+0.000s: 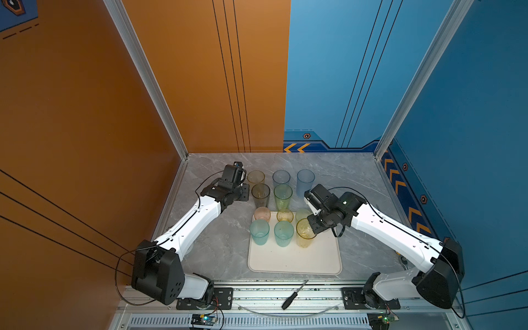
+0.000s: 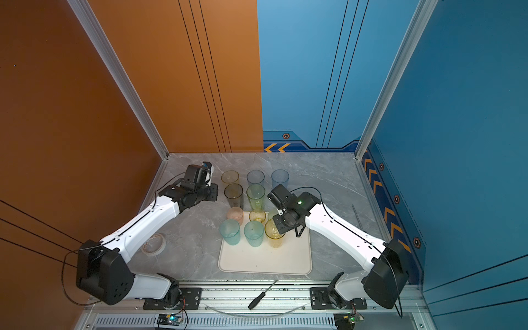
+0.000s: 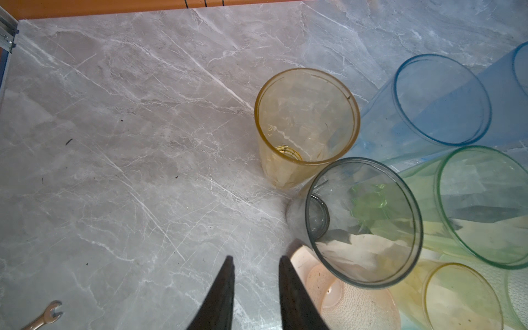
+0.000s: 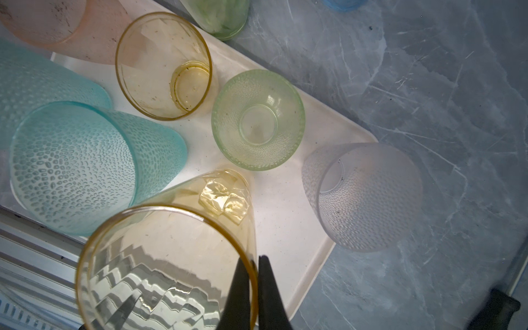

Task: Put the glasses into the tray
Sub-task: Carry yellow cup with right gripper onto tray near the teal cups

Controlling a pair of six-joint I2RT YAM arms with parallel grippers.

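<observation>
The cream tray (image 1: 294, 260) (image 2: 265, 260) holds short pink (image 1: 262, 214), yellow (image 1: 285, 215) and green (image 4: 258, 120) glasses and two tall teal ones (image 1: 259, 231) (image 1: 283, 233). My right gripper (image 4: 254, 258) (image 1: 313, 228) is shut on the rim of a tall yellow glass (image 4: 171, 257) (image 1: 304, 234) over the tray's right part. Behind the tray stand yellow (image 3: 305, 120), smoke grey (image 3: 363, 223), green (image 1: 283, 195) and two blue (image 1: 281, 178) (image 1: 305, 180) tall glasses. My left gripper (image 3: 256, 259) hangs open and empty over bare table beside the grey glass. A frosted clear glass (image 4: 363, 197) sits at the tray's corner.
A screwdriver (image 1: 294, 294) lies on the front rail. A tape roll (image 2: 154, 243) rests on the table under my left arm, and a small wrench (image 3: 43, 317) lies near the left wall. Orange and blue walls close in the sides and back.
</observation>
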